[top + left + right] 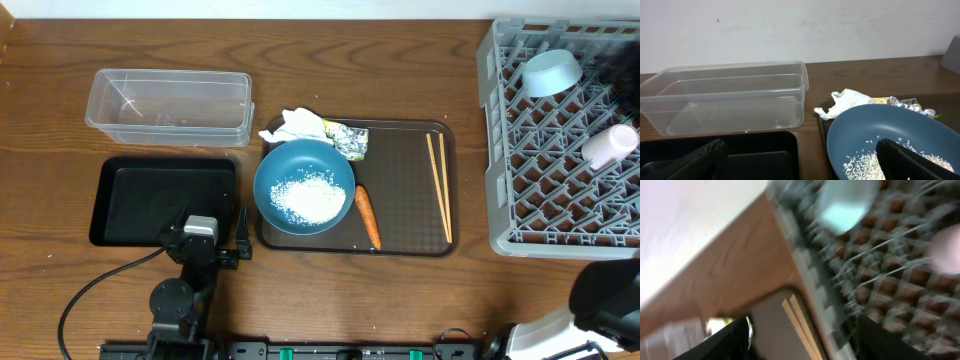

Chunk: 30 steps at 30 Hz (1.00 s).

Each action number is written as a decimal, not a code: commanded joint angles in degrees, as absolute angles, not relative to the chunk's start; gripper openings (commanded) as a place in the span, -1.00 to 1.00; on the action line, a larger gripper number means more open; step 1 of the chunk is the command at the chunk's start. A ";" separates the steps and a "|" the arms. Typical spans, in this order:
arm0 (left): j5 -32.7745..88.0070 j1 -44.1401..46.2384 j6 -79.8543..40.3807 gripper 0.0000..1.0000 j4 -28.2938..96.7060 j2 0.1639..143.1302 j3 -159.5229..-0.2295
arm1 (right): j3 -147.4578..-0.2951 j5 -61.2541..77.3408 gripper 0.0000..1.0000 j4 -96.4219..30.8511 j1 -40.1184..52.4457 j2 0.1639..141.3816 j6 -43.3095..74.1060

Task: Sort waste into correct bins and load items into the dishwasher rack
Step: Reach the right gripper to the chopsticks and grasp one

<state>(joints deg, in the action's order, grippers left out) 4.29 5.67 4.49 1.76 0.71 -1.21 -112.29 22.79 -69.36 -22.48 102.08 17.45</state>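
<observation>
A dark-blue bowl (285,165) holding loose white rice (308,198) sits on the brown tray (405,190). Beside it lie an orange carrot (367,216), a crumpled tissue (297,125), a foil wrapper (348,140) and the chopsticks (439,185). The black bin (150,195) and the clear tub (170,105) stand to the left. My left gripper (800,167) is open and empty, low between the black bin (760,150) and the bowl (875,130). My right gripper (805,345) is open and empty, above the grey rack; that view is blurred.
The grey rack (495,150) at the right holds a small light-blue bowl (552,72) and a pale cup (610,146). The left arm (185,290) and right arm (605,300) rise from the front edge. A white wall stands behind the table.
</observation>
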 commanded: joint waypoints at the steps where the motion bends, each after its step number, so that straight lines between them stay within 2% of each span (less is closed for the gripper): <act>1: 4.89 5.43 4.23 0.96 3.64 0.60 -0.23 | -112.18 22.31 0.36 -71.29 -15.25 102.48 12.49; 5: 4.89 5.43 4.23 0.96 3.64 0.60 -0.23 | -108.71 22.24 0.37 -70.87 -4.67 103.24 8.01; 9: 4.89 5.43 4.23 0.95 3.64 0.60 -0.23 | -102.39 19.46 0.50 -66.17 5.89 104.25 8.27; 12: 4.89 5.43 4.23 0.95 3.64 0.60 -0.23 | -97.54 15.51 0.61 -62.17 11.92 105.34 11.35; 16: 4.89 5.43 4.23 0.95 3.64 0.60 -0.23 | -92.27 8.95 0.62 -59.13 17.67 106.26 16.10; 21: 4.89 5.43 4.23 0.96 3.64 0.60 -0.23 | -88.99 2.81 0.64 -58.98 21.37 106.41 18.92; 22: 4.89 5.43 4.23 0.95 3.64 0.60 -0.23 | -88.84 0.60 0.75 -59.61 21.45 106.41 19.75; 23: 4.89 5.43 4.23 0.96 3.64 0.60 -0.23 | -88.68 -2.33 0.99 -60.47 21.43 106.41 20.71; 27: 4.89 5.43 4.23 0.96 3.64 0.60 -0.23 | -87.26 -11.77 0.98 -61.63 20.34 106.41 22.31; 30: 4.89 5.43 4.23 0.95 3.64 0.60 -0.23 | -84.71 -11.57 0.98 -58.17 18.61 106.43 22.22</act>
